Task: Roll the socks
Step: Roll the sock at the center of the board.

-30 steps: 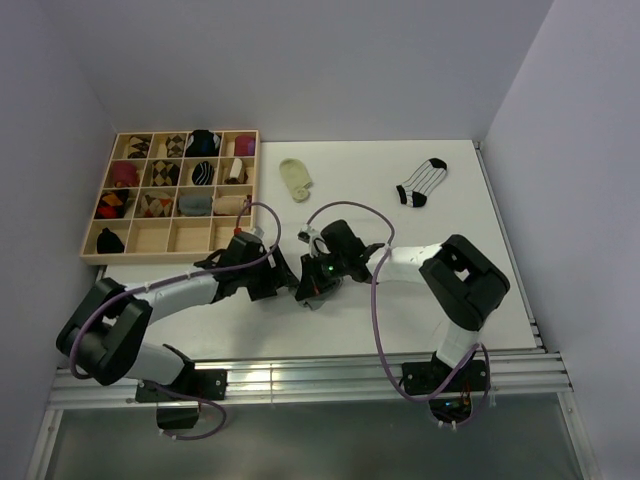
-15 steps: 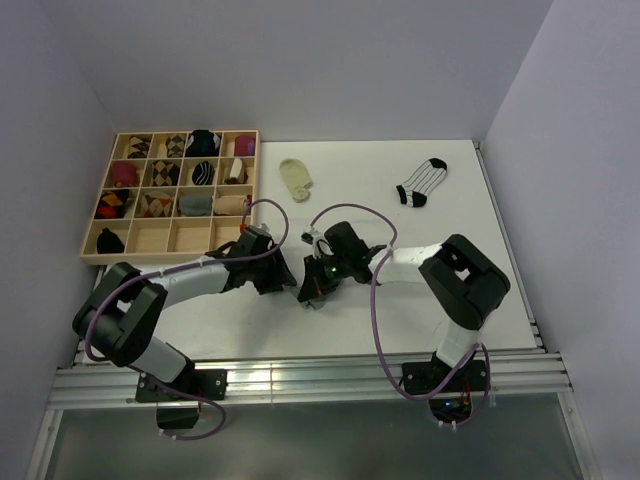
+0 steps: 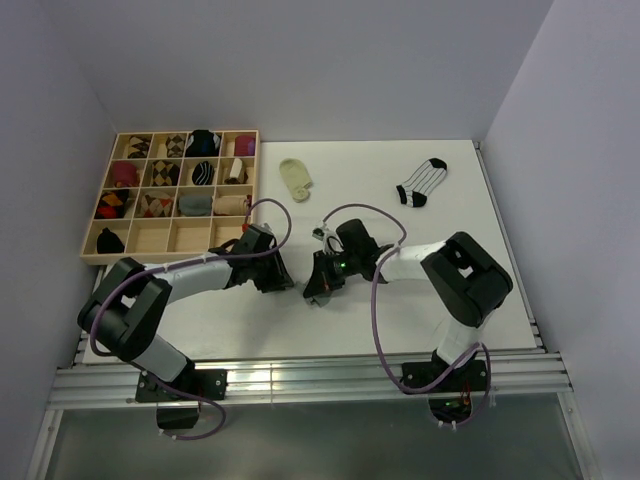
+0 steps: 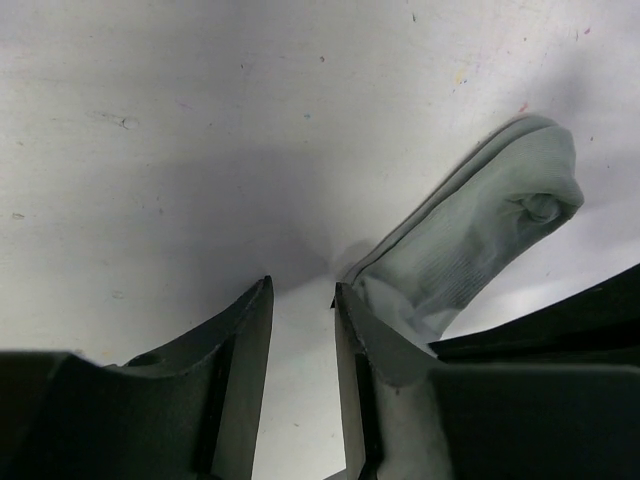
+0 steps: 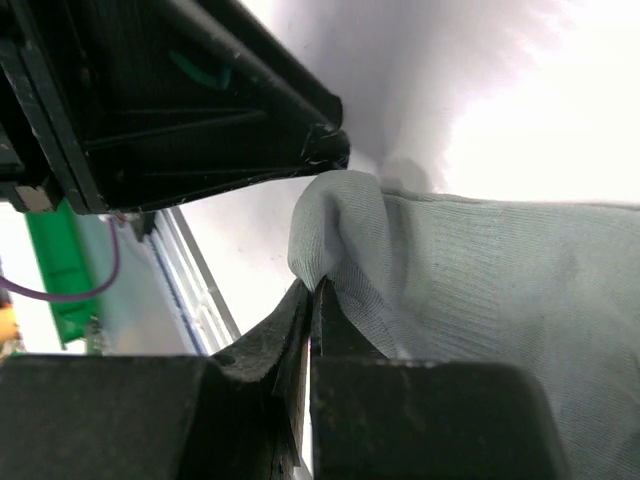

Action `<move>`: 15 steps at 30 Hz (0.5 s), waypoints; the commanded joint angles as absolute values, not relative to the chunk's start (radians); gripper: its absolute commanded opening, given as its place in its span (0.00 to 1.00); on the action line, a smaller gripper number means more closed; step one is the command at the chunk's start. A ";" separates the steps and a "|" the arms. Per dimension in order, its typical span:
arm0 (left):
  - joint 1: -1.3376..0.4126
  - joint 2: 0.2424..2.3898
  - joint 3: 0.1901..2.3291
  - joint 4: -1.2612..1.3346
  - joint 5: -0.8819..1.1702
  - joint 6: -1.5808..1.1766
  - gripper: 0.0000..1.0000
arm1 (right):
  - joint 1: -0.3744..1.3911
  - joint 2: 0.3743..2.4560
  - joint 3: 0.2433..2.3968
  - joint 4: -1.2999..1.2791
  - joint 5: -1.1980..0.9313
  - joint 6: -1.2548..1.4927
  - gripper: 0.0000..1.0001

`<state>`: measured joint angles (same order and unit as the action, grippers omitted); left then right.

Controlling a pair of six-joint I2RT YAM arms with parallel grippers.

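Looking down from the top camera, both arms had met near the middle of the desk (image 3: pixel 480 250), with the left end effector (image 3: pixel 277 272) and the right end effector (image 3: pixel 318 290) just beside each other. The sock between them could not be made out. On the far side lay the cream sock (image 3: pixel 296 178) and, well apart to its right, the striped sock (image 3: pixel 421 182). The wooden tray (image 3: pixel 170 256) sat at the far left, socks in many compartments.

Over to the left wrist: the left end effector (image 4: pixel 302 330) stood narrowly parted, with bare desk in the gap and nothing gripped. The grey sock (image 4: pixel 480 230) lay flat just to its right, its near end against the outer side.

On the right wrist, the right end effector (image 5: pixel 312 300) was pinched fully closed on a raised fold of the grey sock (image 5: pixel 480 300).
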<state>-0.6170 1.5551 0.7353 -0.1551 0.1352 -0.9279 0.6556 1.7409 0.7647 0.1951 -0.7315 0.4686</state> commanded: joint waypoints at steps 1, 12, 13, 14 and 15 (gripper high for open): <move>-0.623 1.562 0.761 -0.163 0.141 -0.904 0.36 | 0.624 1.764 0.749 0.279 -0.791 0.523 0.00; -0.623 1.511 0.730 -0.111 0.147 -0.887 0.44 | 0.519 1.908 0.677 0.483 -0.937 0.681 0.00; -0.624 1.508 0.720 -0.089 0.162 -0.881 0.46 | 0.514 1.925 0.676 0.504 -0.942 0.690 0.00; -0.626 1.505 0.716 -0.081 0.169 -0.873 0.48 | 0.508 1.933 0.673 0.517 -0.956 0.709 0.00; -0.629 1.503 0.715 -0.078 0.170 -0.867 0.49 | 0.497 1.939 0.669 0.535 -0.963 0.722 0.00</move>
<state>-0.6174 1.5417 0.7277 -0.1291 0.1429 -0.9051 0.5198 1.9079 0.6926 0.4515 -0.9340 0.6758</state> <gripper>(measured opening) 0.483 0.017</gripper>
